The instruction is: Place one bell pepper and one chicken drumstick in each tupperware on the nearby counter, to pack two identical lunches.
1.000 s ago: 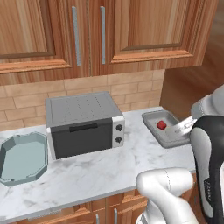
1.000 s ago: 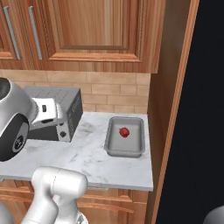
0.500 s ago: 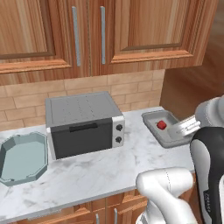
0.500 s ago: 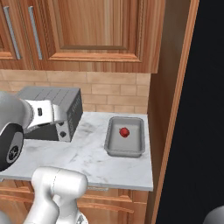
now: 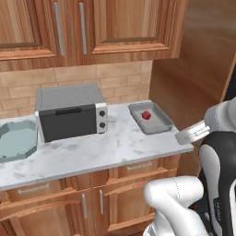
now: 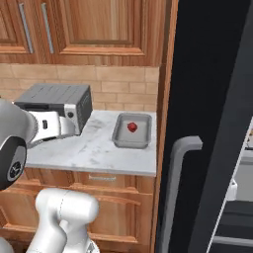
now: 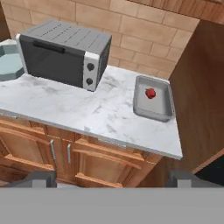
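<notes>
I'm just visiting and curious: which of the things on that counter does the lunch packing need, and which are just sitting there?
For the job:
- bell pepper, lying in the grey tupperware
- teal tupperware, nothing in it
- counter

Just sitting there:
- toaster oven
- wall cabinets

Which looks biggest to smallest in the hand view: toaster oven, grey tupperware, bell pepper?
1. toaster oven, clearly largest.
2. grey tupperware, much smaller in area.
3. bell pepper, tiny, lying inside the grey tupperware.
All stand at a similar depth on the counter, so the order is safe.
</notes>
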{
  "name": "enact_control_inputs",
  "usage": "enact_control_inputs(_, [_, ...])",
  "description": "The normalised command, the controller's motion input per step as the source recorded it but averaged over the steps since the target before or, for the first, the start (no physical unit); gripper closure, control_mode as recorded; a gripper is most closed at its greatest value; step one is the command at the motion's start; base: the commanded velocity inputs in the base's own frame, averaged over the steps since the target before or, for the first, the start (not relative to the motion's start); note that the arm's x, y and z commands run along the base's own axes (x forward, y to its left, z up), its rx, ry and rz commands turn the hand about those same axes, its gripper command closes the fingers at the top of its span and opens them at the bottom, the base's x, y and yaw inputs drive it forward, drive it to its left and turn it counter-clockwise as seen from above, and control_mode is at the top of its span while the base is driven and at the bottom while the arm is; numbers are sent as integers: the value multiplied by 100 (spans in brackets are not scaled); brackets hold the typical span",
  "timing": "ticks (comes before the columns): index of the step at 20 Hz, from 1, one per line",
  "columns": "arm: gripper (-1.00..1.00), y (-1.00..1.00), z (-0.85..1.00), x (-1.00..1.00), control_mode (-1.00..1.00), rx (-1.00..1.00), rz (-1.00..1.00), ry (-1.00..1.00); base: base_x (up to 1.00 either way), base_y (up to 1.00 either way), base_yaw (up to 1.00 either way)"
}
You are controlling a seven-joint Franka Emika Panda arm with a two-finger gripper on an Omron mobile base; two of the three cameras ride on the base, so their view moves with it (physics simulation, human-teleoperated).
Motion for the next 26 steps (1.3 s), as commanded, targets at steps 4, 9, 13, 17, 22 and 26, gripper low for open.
enact_control_inputs(4, [-100,0,0,0,100,0,0,0,-100,-84,7])
enact_control_inputs(9, [-100,0,0,0,100,0,0,0,-100,-88,5])
enact_control_inputs(13, [-100,0,0,0,100,0,0,0,-80,-100,0])
enact_control_inputs(17, [-100,0,0,0,100,0,0,0,-21,-100,0])
enact_control_inputs(22, [-100,0,0,0,100,0,0,0,0,-100,0])
enact_control_inputs(26, [-100,0,0,0,100,0,0,0,24,-87,0])
